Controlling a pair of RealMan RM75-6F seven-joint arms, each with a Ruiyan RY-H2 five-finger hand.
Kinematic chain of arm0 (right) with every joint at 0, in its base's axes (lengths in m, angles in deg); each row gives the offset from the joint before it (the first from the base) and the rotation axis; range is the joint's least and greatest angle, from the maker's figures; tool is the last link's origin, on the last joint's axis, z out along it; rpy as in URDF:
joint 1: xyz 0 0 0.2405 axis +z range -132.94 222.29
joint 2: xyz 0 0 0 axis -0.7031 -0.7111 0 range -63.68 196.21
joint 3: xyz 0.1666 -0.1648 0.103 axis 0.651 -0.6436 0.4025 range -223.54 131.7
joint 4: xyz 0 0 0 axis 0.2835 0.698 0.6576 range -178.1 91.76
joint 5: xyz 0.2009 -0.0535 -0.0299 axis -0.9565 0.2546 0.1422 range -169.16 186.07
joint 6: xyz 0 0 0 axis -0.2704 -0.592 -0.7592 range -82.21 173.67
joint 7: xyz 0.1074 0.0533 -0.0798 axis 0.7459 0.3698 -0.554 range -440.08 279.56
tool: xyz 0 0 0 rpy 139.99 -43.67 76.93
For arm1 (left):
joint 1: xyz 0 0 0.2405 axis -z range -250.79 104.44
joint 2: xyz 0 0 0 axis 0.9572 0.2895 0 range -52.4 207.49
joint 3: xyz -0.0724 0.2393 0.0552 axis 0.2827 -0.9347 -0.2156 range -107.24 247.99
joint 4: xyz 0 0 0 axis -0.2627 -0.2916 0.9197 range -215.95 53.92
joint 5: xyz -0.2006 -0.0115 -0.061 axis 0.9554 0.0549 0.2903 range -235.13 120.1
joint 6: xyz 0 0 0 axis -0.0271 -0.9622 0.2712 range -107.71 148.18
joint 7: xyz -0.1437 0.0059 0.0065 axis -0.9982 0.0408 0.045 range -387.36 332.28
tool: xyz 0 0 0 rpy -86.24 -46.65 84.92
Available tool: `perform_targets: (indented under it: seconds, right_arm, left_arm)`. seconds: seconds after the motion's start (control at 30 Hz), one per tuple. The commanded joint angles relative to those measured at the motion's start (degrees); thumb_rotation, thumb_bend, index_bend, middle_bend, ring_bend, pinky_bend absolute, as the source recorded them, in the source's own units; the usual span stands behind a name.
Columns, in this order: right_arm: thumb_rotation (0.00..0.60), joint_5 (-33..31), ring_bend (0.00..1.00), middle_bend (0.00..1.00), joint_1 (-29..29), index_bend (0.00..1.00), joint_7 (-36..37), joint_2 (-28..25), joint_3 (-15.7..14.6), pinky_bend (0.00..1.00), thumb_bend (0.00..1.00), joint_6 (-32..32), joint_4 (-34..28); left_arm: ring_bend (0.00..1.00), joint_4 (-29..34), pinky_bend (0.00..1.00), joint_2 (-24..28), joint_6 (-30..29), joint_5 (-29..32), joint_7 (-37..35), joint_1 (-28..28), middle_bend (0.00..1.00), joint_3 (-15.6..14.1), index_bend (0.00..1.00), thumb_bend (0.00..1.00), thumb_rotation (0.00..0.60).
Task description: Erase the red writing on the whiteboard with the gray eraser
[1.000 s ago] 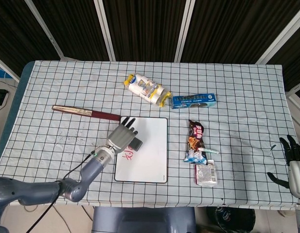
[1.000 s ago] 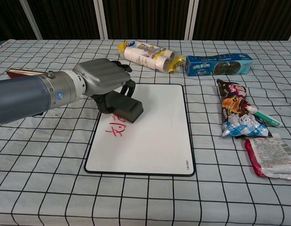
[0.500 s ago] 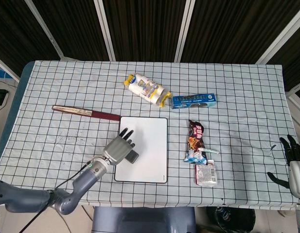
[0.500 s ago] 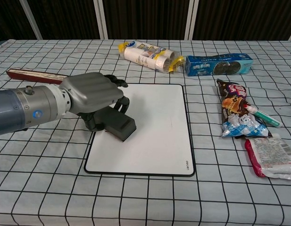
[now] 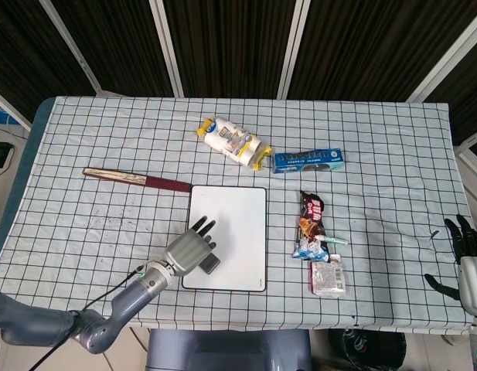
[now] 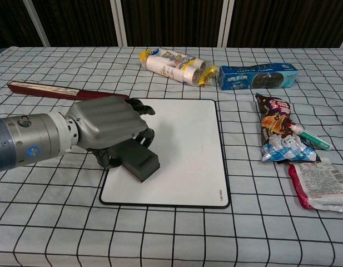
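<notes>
No red writing is left visible on whiteboard [image 6: 185, 150] | eraser [image 6: 139, 159] gripped by left hand [image 6: 107, 127], dragged down to lower-left board corner since a second ago | right hand [image 5: 464, 249] idle, fingers spread | wipe judged essentially done

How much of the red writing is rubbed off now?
Nearly all, by the look of it: the bare part of the whiteboard shows no red. The left hand holds the eraser on the board's near left corner, so red could hide beneath it. Left: lift off and check there. The right hand sits idle.
</notes>
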Motion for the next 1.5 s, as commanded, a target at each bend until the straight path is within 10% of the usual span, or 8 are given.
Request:
perform_targets:
  seconds: [0.03, 0.67, 1.5]
  right_arm:
    - [0.6, -0.1, 0.14, 0.03, 0.0, 0.0, 0.0, 0.0, 0.0, 0.19, 0.09, 0.1, 0.0]
    - [0.6, -0.3, 0.14, 0.03, 0.0, 0.0, 0.4, -0.1, 0.2, 0.19, 0.09, 0.1, 0.0]
    - [0.6, 0.0, 0.14, 0.03, 0.0, 0.0, 0.0, -0.1, 0.0, 0.19, 0.09, 0.0, -0.3]
  left_arm:
    - [0.0, -2.1, 0.07, -1.2, 1.0, 1.3, -0.2, 0.9, 0.42, 1.5, 0.41, 0.32, 0.6]
    - [0.0, -20.8, 0.07, -5.9, 7.3, 4.5, -10.0, 3.5, 0.42, 8.0, 0.41, 0.32, 0.6]
    - [0.0, -4.6, 0.06, 18.6, -2.7, -6.0, -17.8, -8.5, 0.41, 0.4, 0.4, 0.31, 0.6]
